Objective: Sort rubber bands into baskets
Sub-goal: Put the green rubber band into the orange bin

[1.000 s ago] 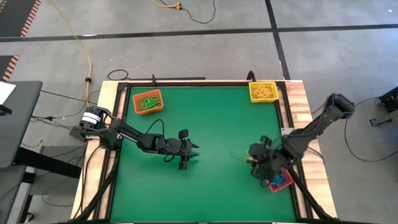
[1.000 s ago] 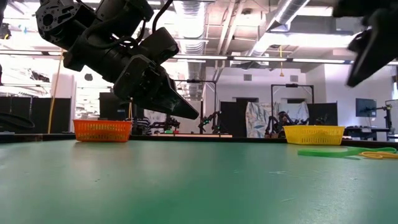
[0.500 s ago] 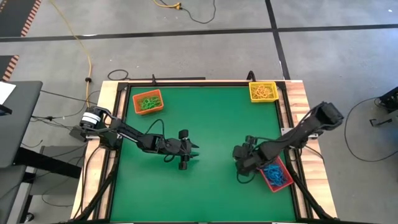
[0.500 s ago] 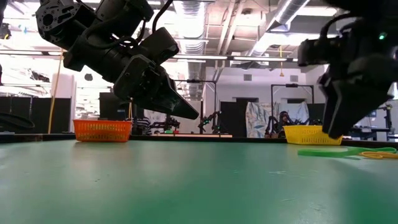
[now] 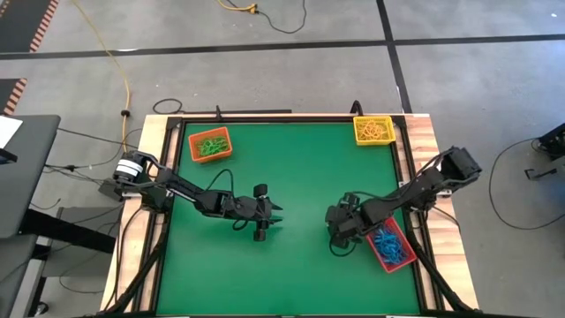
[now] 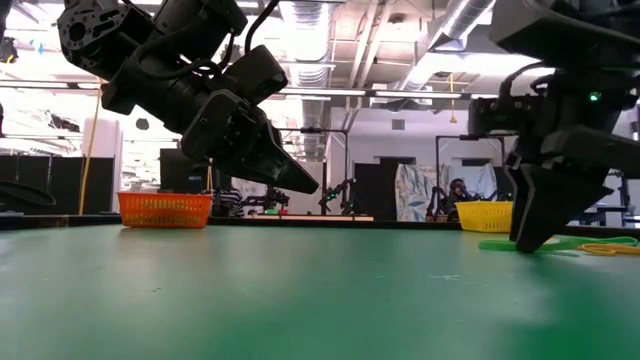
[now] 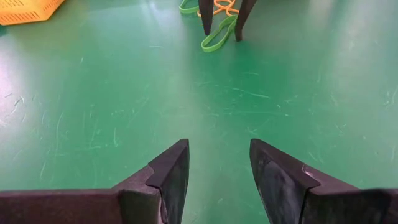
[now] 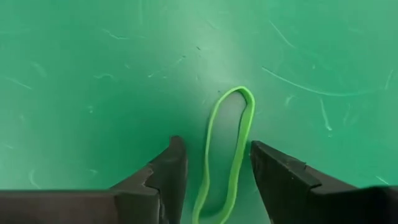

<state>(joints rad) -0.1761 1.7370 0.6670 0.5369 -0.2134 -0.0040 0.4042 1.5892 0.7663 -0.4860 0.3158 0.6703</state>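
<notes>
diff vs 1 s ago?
Right gripper swung from above the red basket toward table centre and now straddles a green rubber band, jaws open, nothing gripped. Left gripper unchanged, open, hovering mid-table. Baskets unmoved.

Bright overhead ceiling lights glare; near mat (image 6: 300,310) blurred, shadows soft.

1. Right gripper (image 5: 336,237) swung off the red basket (image 5: 399,256) toward table centre, uncovering the blue bands inside.
2. Lowered close to the green mat (image 5: 300,172).
3. Now placed with parted fingers (image 8: 166,177) either side of a green rubber band (image 8: 227,149).
</notes>
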